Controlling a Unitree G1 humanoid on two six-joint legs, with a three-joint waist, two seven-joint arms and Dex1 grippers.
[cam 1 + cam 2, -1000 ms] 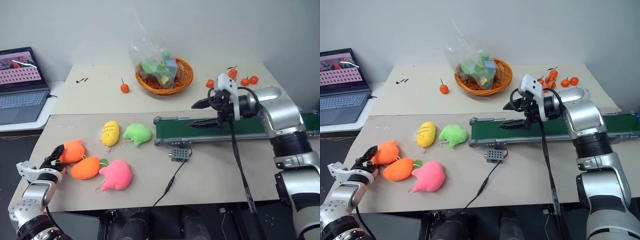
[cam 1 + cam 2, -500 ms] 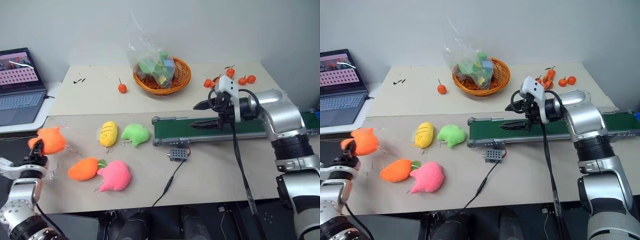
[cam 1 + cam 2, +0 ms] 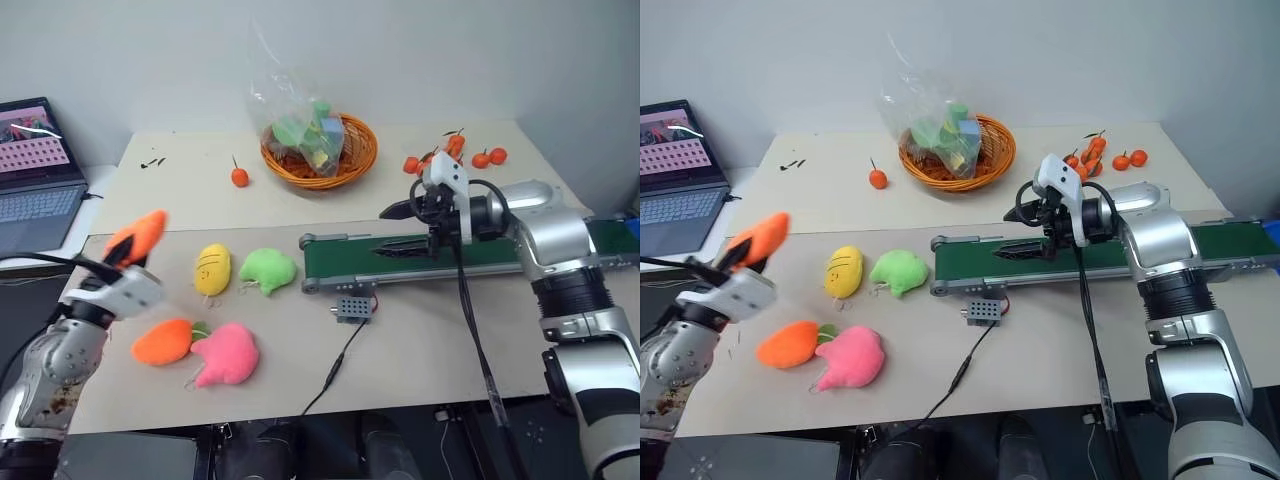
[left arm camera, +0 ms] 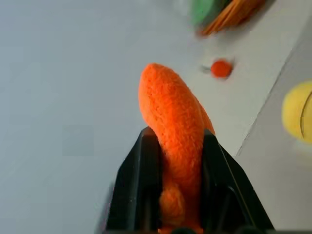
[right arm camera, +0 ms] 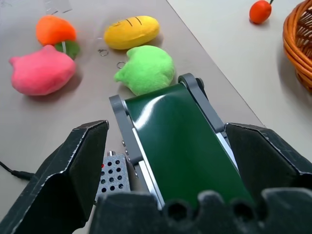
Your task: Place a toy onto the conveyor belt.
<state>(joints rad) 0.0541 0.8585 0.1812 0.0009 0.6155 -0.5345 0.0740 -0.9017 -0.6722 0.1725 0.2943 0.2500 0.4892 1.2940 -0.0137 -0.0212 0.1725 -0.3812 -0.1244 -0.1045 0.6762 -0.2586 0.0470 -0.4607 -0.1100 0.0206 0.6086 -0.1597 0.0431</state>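
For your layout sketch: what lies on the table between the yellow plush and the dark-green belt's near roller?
A lime-green plush, between yellow plush and belt, in the eye views.

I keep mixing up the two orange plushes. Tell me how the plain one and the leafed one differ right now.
The toy is clamped in the left gripper and held up off the table; the carrot plush lies on the table beside the pink plush. The toy is plain orange; the carrot plush carries a green leaf. Both are orange, soft and similar in size.

We find no lettering, brand or number that we can read; the laptop at the desk's left edge shows rows too small to make out.
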